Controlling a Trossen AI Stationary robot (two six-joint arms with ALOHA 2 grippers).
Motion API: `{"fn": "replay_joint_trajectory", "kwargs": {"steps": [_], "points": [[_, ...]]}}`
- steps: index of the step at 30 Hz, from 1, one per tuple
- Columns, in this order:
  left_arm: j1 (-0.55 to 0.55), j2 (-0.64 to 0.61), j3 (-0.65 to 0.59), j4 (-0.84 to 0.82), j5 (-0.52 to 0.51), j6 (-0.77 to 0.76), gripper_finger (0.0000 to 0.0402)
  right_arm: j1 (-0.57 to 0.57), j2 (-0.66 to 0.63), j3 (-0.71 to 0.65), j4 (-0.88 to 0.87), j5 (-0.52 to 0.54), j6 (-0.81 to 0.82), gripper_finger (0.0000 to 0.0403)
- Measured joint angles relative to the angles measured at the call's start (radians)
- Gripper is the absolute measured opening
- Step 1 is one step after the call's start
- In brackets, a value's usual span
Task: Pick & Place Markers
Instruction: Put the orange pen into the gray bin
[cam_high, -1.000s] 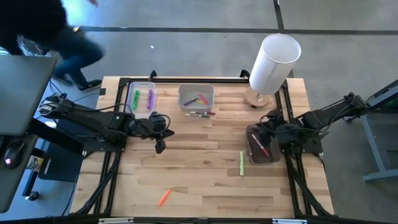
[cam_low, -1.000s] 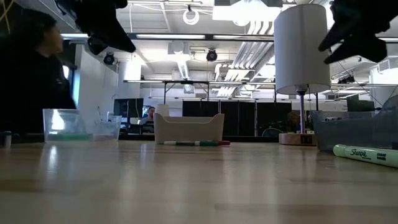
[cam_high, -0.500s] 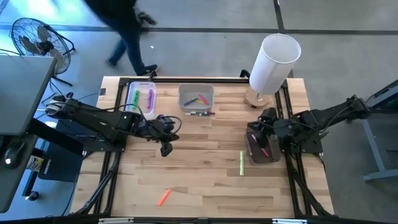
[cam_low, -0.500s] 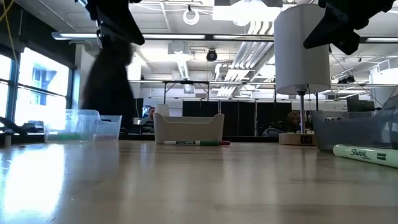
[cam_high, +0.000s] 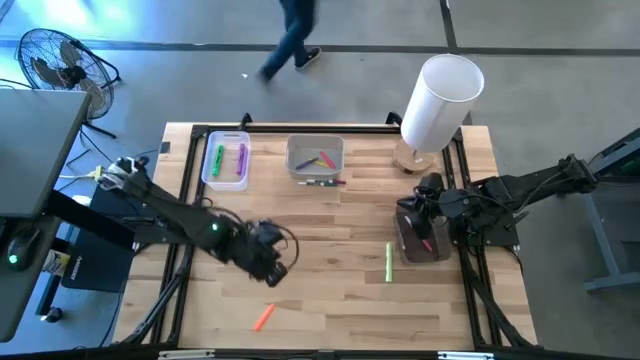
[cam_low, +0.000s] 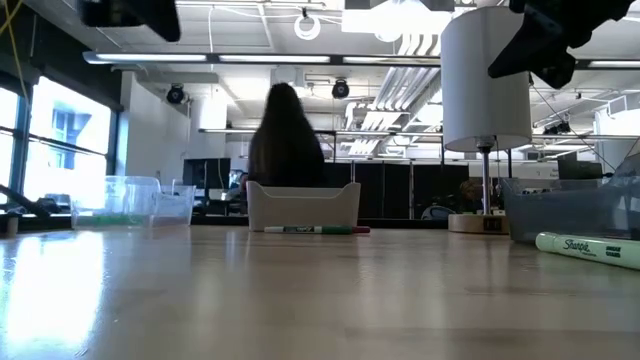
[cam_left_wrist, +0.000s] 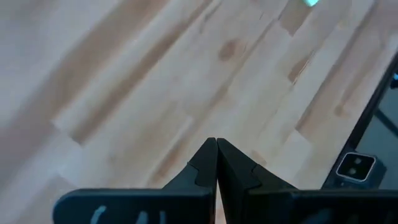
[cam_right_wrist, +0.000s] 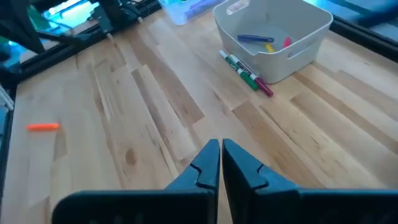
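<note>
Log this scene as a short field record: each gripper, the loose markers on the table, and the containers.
left gripper: shut, empty, above the table near the orange marker
right gripper: shut, empty, over the dark bin
loose markers: orange marker; green marker beside the dark bin; a few in front of the white bin
clear tray: green and purple markers inside
lamp: back right

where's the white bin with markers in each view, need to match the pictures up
High view: the white bin sits at the table's far edge, centre, between the clear tray and the lamp.
Low view: the white bin is centre-left at the far edge.
Left wrist view: not in it.
Right wrist view: the white bin is at upper right.
Shared landmark: the row of markers on the table along the bin's side, also in the low view and right wrist view.
</note>
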Motion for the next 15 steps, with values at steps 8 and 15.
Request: {"fn": "replay_joint_trajectory", "kwargs": {"steps": [8,15], "points": [[-0.119,0.202,0.035,-0.009,0.118,-0.365,0.0,0.001,-0.002,0.0,-0.004,-0.079,-0.134,0.0003],[-0.169,0.331,0.063,0.022,0.239,-0.489,0.0002,0.0,-0.002,0.0,-0.004,-0.114,-0.168,0.0001]]}}
